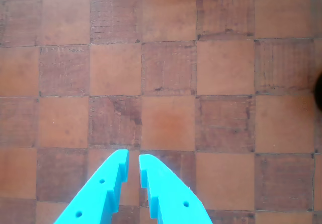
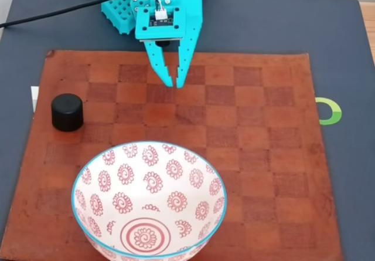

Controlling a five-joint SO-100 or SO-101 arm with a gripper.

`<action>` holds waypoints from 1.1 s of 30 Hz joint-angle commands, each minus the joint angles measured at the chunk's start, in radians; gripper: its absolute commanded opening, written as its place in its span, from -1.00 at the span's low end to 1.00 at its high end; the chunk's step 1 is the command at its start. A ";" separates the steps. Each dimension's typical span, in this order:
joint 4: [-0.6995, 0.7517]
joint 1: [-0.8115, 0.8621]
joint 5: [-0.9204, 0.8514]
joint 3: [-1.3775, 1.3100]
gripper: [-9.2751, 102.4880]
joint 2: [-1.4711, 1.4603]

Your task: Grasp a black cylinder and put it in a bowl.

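In the fixed view the black cylinder (image 2: 67, 112) stands upright on the left part of the brown checkered mat (image 2: 258, 149), close to the mat's left edge. It sits up and to the left of the bowl (image 2: 88, 211), apart from it, with bare mat between the two. A thin white strip (image 2: 34, 98) shows on the counter (image 2: 345, 173) just left of the mat, level with the cylinder.

The bowl rests on the near part of the mat, left of the mat's middle. It is white with red spiral flowers, a red spiral at its bottom and a light blue rim, and nothing lies inside it.

Above the bowl, at the mat's far edge, the turquoise tool (image 2: 175, 85) points down toward the mat, well to the right of the cylinder and not touching it. Its fingers nearly meet at the tips, with a thin gap between them and nothing held. A black cable (image 2: 53, 13) runs off to the left from the arm.

To the right of the mat, a green and white ring mark (image 2: 331, 111) lies on the dark counter.

In the wrist view the tool (image 1: 133, 157) rises from the bottom edge over the mat (image 1: 166, 68), its tips close together with a narrow slit between. A dark shape (image 1: 318, 89) is cut off by the right edge; it is the black cylinder.
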 commanded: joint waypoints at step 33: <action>-0.002 0.002 -0.067 -0.311 -0.83 -0.273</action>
